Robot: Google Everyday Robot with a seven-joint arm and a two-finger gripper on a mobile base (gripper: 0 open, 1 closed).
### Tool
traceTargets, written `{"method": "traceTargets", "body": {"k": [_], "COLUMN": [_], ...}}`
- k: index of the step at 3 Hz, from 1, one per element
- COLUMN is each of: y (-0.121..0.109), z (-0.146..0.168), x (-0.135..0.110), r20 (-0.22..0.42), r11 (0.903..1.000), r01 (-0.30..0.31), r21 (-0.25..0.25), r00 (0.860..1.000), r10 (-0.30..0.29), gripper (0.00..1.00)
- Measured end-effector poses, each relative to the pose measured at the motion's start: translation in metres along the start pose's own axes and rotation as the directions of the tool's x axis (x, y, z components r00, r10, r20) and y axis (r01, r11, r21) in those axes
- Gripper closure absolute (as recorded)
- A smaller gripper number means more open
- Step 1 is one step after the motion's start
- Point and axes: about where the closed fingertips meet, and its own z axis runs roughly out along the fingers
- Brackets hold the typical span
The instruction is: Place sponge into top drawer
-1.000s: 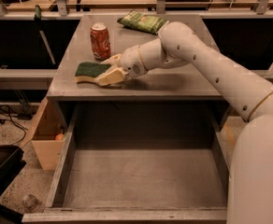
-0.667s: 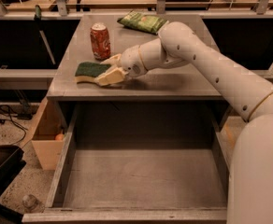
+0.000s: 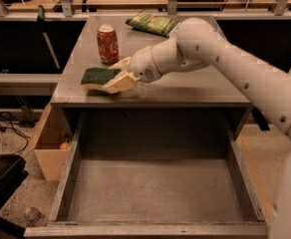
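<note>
The sponge point(image 3: 97, 76), dark green on top with a pale yellow base, is held just above the grey cabinet top near its front left edge. My gripper point(image 3: 113, 76) reaches in from the right at the end of the white arm. Its two pale fingers point(image 3: 119, 83) sit against the far and near sides of the sponge's right end, shut on it. The sponge is lifted just off the surface. The top drawer point(image 3: 150, 193) stands pulled out below and in front of the cabinet top, with a bare grey bottom and low side walls.
A red soda can point(image 3: 107, 44) stands just behind the sponge. A green snack packet point(image 3: 152, 24) lies at the back of the cabinet top point(image 3: 195, 86). A wooden box point(image 3: 48, 143) sits on the floor to the left of the drawer.
</note>
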Motion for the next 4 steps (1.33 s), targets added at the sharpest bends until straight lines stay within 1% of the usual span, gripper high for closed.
{"method": "traceTargets", "body": {"k": [1,2,3,4], "y": [0.061,0.136,0.191,0.212], "z": [-0.055,-0.113,-0.166,-0.194], "x": [-0.014,-0.028,-0.034,0.003], "r20": [-0.08,-0.177,-0.256,-0.291], "r11": [0.9977,0.9939,0.9821,0.9676], "r01": [0.014,0.016,0.015,-0.04], "r21": [0.067,0.109,0.188,0.249], "r00": [0.997,0.984,0.966,0.95], "r10": [-0.009,0.004,0.035,0.114], "gripper": [1.0,1.0,1.0,1.0]}}
